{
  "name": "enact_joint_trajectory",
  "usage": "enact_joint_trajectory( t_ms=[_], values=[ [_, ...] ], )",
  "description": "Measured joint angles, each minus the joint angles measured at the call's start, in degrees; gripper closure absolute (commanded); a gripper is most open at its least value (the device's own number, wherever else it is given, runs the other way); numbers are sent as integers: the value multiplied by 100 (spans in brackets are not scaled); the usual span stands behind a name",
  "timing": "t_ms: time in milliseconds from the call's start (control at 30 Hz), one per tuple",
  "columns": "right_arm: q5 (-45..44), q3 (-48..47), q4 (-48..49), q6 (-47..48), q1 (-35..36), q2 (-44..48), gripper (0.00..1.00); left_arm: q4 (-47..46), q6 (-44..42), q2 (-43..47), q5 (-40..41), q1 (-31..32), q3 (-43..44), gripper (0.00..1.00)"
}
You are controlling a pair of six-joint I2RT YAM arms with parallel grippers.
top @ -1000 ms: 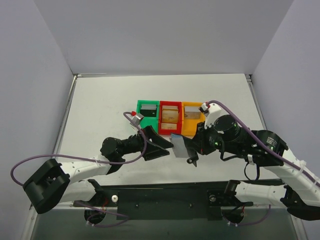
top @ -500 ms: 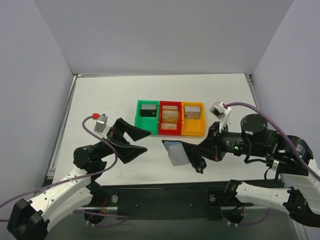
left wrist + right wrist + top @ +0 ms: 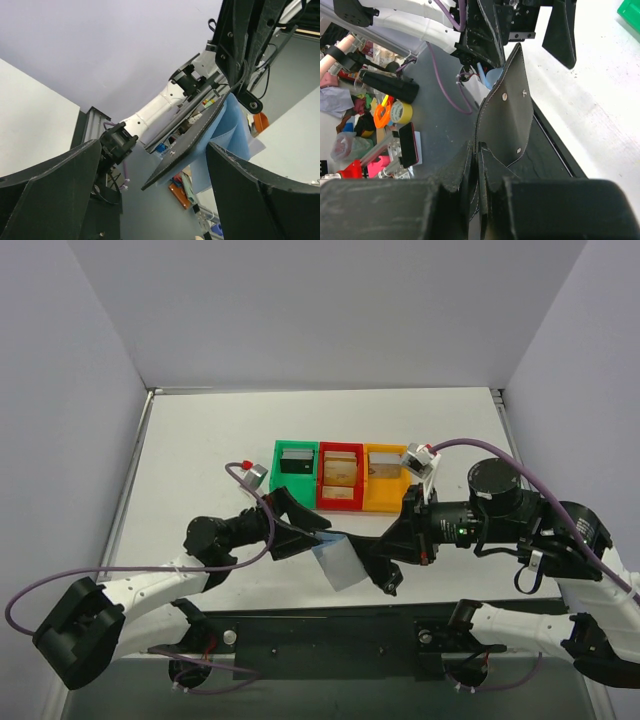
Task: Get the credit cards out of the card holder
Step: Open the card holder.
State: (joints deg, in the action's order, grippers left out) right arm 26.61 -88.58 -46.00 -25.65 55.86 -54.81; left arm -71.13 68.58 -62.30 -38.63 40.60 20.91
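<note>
Since half a second ago the left arm has swung back in from the left side of the table (image 3: 200,455). Its tool now sits at the holder instead of well clear of it, and the holder itself has risen higher and come a little nearer the front edge.

The right gripper (image 3: 374,558) is clamped tight on the card holder (image 3: 340,565), pinching its right end. In the right wrist view the two fingers (image 3: 560,210) close on the black material with no gap to spare. That grip carries the holder in the air above the near part of the table, in front of the red bin (image 3: 340,478) and apart from the green bin (image 3: 296,462) and orange bin (image 3: 383,483).

The left gripper (image 3: 315,533) is spread as wide as it goes. The holder's free left edge stands between its fingers, and in the left wrist view neither finger is visibly pressed on it.

The holder hangs partly unfolded and tilted. From above it shows one pale blue-grey panel, while the left wrist camera catches the black outer face with blue panels fanned away behind it. The right wrist camera shows a black stitched flap carrying three small metal studs (image 3: 505,96).
</note>
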Motion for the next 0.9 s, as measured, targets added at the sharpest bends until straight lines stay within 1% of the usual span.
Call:
enact_joint_trajectory(
  t_ms=[33, 67, 133, 167, 233, 267, 333, 400, 533, 567, 633, 700, 767, 900],
  values=[
    [28, 2, 17, 0, 0, 0, 100, -37, 4, -2, -26, 42, 0, 10],
    [52, 2, 42, -2, 0, 4, 100, -68, 20, -2, -46, 96, 2, 17],
    [90, 2, 68, 0, 0, 13, 100, -146, 52, -4, -96, 133, 2, 26],
    [92, 2, 76, 0, 0, 17, 100, -184, 66, -11, -120, 136, 2, 29],
    [90, 7, 83, 0, 0, 31, 100, -249, 142, -44, -164, 136, 2, 37],
    [90, 15, 87, 0, 0, 42, 100, -262, 188, -68, -181, 136, 2, 45],
    [90, 61, 114, 0, 0, 66, 100, -275, 286, -125, -221, 136, 2, 52],
    [83, 109, 122, 0, 0, 81, 100, -278, 334, -160, -251, 138, 2, 55],
    [76, 192, 127, 0, -9, 94, 100, -282, 393, -160, -275, 184, 13, 59],
    [79, 203, 127, 0, -20, 96, 100, -282, 407, -151, -284, 195, 13, 53],
    [81, 236, 160, 0, -37, 105, 100, -282, 417, -129, -284, 201, 13, 28],
    [90, 262, 197, -2, -39, 109, 100, -286, 402, -79, -302, 212, 15, 20],
    [109, 271, 229, -17, -39, 107, 100, -282, 378, 0, -319, 216, 17, 15],
    [216, 271, 313, -66, -39, 118, 100, -289, 286, 175, -297, 219, 17, 15]
  ],
)
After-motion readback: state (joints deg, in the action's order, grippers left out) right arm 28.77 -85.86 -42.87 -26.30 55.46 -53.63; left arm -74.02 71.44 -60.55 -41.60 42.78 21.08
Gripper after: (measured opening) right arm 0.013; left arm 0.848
